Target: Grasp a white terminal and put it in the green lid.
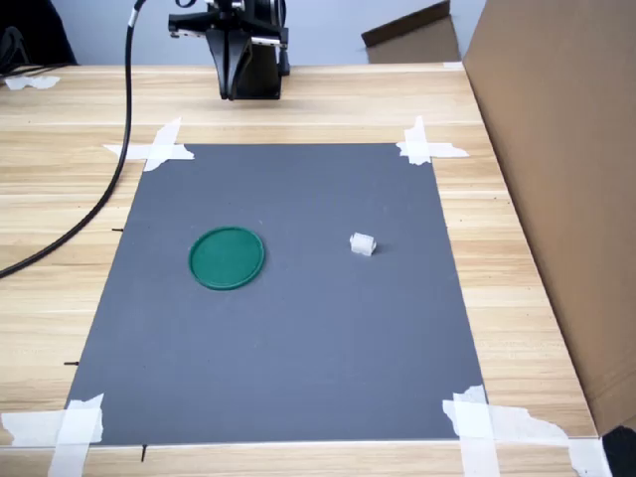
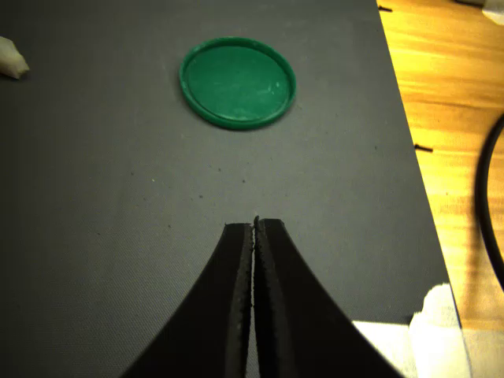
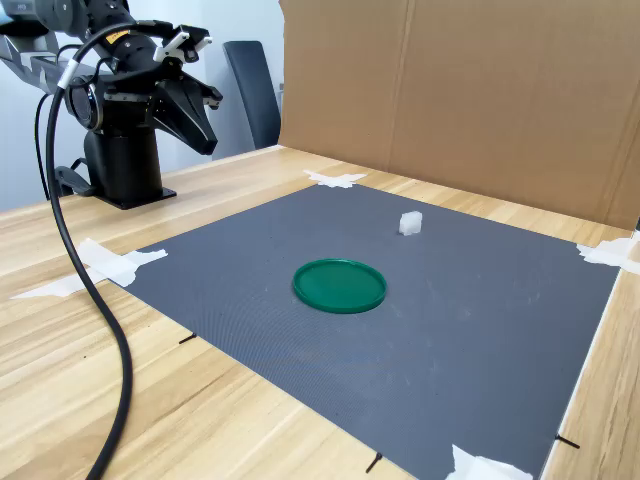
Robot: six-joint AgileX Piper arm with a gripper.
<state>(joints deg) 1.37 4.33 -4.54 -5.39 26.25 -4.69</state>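
No text, label, brand, number or sign can be read in any view; the green lid (image 1: 227, 257) shows a plain face in both exterior views and the wrist view; the white terminal (image 1: 363, 243) bears no marking that can be made out; the grey mat (image 1: 298, 338), its tape strips (image 1: 159, 149), the cardboard panel (image 3: 480, 90) and the tabletop (image 1: 60, 199) are unprinted.
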